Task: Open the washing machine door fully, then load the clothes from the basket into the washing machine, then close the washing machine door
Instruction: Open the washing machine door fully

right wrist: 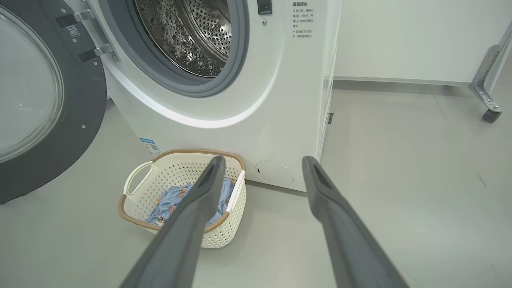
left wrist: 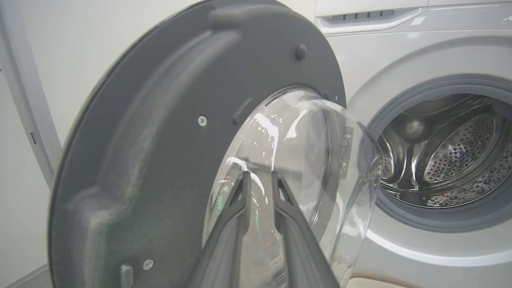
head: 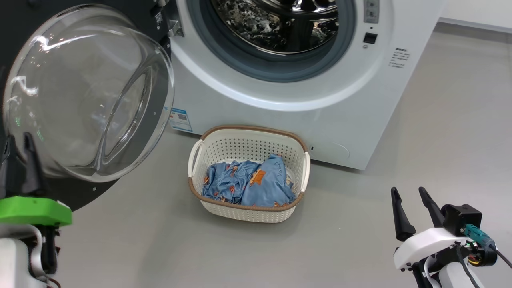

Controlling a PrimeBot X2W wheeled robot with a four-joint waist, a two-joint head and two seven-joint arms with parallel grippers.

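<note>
The washing machine door (head: pixel 88 92) hangs swung open at the left, its clear glass bowl bulging toward me. My left gripper (head: pixel 18 138) sits low against the door's lower left; in the left wrist view its fingers (left wrist: pixel 260 174) point at the bowl with a narrow gap and nothing between them. The white washing machine (head: pixel 280 104) shows its steel drum (head: pixel 280 24) open. The cream basket (head: pixel 240 148) stands on the floor before it, holding the light blue clothes (head: pixel 256 184). My right gripper (head: pixel 408 191) stands open at the lower right, away from the basket (right wrist: pixel 216 236).
Grey floor stretches to the right of the machine. A blue sticker (head: pixel 181 119) and a round hatch (head: pixel 332 151) mark the machine's lower front. A white panel on a metal leg with a caster (right wrist: pixel 490 114) stands far right.
</note>
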